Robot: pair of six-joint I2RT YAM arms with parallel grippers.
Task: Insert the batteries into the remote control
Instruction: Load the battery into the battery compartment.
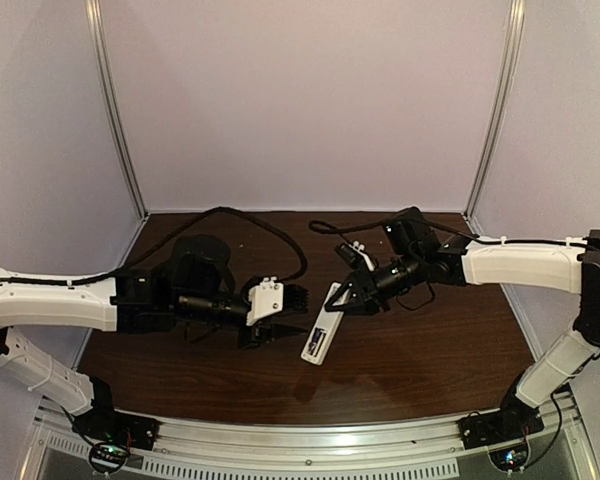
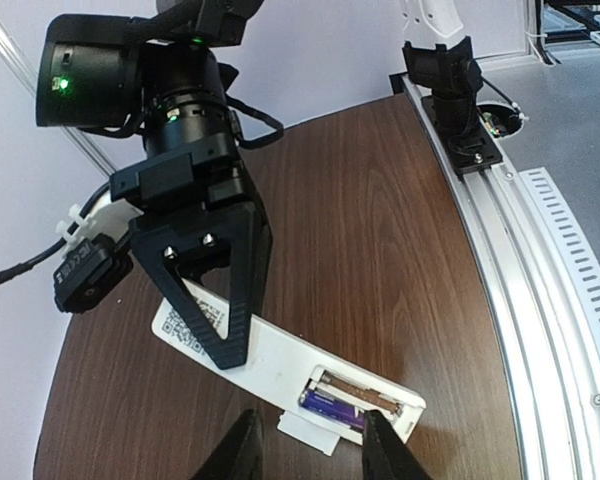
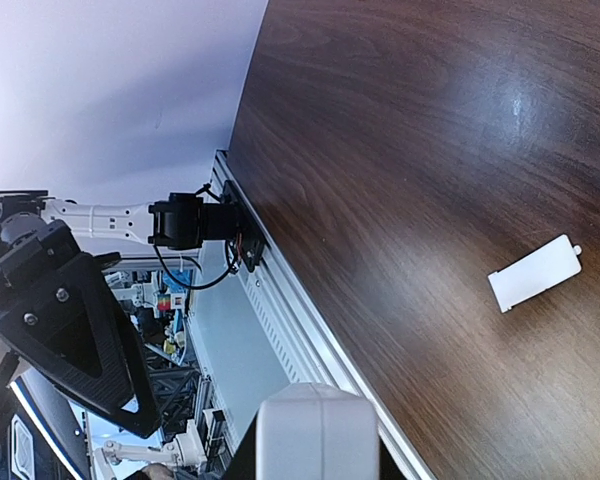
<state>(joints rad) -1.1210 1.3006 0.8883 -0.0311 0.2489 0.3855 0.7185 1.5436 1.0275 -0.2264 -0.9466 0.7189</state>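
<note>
The white remote control (image 1: 318, 338) is held up above the table, its battery bay open. In the left wrist view the remote control (image 2: 280, 355) holds both batteries side by side: the bluish-purple one (image 2: 345, 408) and the orange-red one (image 2: 365, 392). My right gripper (image 1: 342, 300) is shut on the remote's far end (image 2: 225, 350); its own view shows the remote's end (image 3: 315, 430) between its fingers. My left gripper (image 1: 292, 312) is open and empty, its fingertips (image 2: 245, 445) just short of the bay end. The small white cover (image 2: 310, 430) lies loose on the table and also shows in the right wrist view (image 3: 535, 272).
An aluminium rail (image 1: 300, 435) runs along the table's near edge, with the right arm's base (image 2: 450, 90) bolted to it. A black cable (image 1: 250, 225) loops across the back of the brown table. Pale booth walls close in the back and sides.
</note>
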